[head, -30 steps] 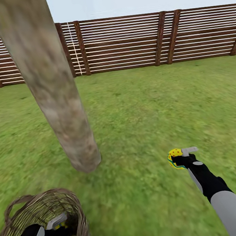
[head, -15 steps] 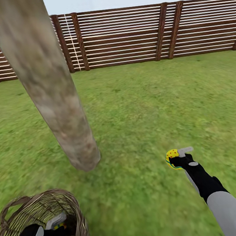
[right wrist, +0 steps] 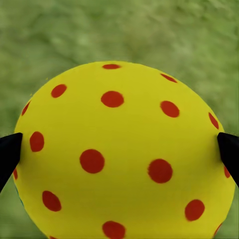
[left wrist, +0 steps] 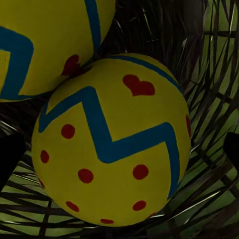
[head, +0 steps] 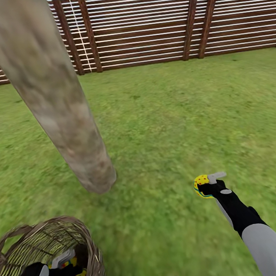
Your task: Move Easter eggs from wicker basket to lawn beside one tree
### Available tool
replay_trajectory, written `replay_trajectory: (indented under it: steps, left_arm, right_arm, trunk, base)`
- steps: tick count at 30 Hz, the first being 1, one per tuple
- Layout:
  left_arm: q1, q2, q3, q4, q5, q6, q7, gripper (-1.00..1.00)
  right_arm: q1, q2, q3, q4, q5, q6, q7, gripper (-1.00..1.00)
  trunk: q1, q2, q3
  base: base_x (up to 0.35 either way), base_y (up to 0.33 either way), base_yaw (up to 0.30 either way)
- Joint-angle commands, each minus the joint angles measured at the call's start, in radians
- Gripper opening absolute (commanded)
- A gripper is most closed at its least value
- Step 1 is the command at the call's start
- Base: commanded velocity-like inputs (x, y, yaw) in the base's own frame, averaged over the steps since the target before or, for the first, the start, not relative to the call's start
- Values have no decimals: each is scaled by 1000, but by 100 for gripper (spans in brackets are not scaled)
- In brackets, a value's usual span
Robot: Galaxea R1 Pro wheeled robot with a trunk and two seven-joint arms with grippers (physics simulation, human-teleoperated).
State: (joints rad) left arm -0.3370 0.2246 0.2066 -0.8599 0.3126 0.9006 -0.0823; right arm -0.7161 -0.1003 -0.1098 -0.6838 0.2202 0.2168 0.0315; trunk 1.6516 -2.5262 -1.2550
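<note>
Gripping dotted egg (right wrist: 124, 154), right hand (head: 207, 184), no lettering

yellow red-dotted egg (right wrist: 124, 154), brown basket (head: 88, 243)

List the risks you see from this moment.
1. The yellow red-dotted egg in the right gripper is held above the grass, apart from the pale mottled trunk; released there, it may roll away.
2. The left gripper sits deep in the brown wicker basket, its fingertips flanking one zigzag-banded egg that touches a second; closing could nudge either.
</note>
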Motion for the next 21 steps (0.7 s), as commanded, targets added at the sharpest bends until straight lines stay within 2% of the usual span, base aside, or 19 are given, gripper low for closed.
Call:
replay_trajectory:
  steps: [1,21]
  left_arm:
    - [0,0,3,-1,-7,4,-9,100]
    - [0,-6,2,1,-6,6,-9,100]
  right_arm:
    - [0,0,-2,-2,10,5,3,-100]
    - [0,2,-2,0,8,3,4,-100]
  trunk:
    - [0,-1,-5]
    - [9,-5,-82]
  base:
    - [0,0,0]
    - [0,0,0]
